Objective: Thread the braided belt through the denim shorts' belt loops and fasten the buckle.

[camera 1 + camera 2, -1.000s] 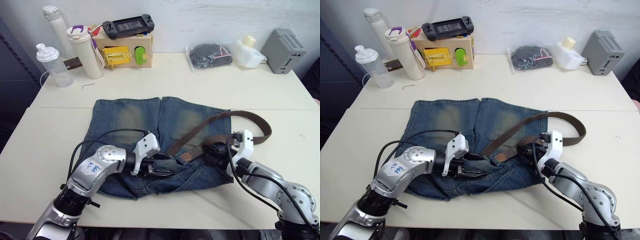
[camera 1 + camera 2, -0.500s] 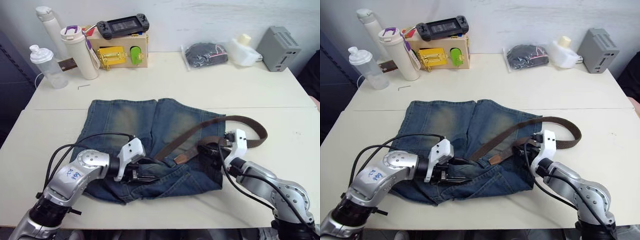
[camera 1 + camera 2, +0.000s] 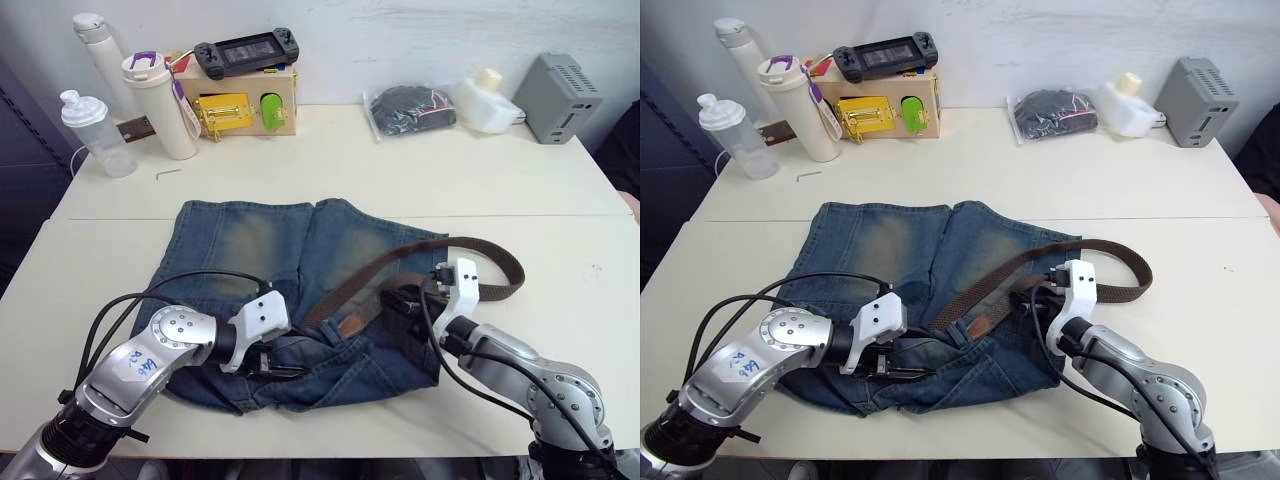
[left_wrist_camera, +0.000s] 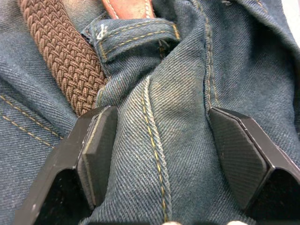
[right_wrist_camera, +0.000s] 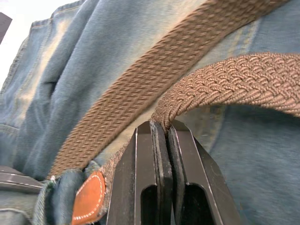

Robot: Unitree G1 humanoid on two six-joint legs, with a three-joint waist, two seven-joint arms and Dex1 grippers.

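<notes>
Belt [image 3: 420,262] nearer right; one shorts [image 3: 250,240].

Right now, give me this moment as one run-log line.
left hand: open, straddling denim shorts fold | right hand: shut on braided belt | buckle: unfastened

cream table [image 3: 400,170], white wall [image 3: 420,40]

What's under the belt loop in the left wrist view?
The braided belt runs up to the belt loop, and its tan leather tip shows past the loop. The stretch beneath the loop is covered. The left gripper straddles a fold of the denim shorts.
</notes>
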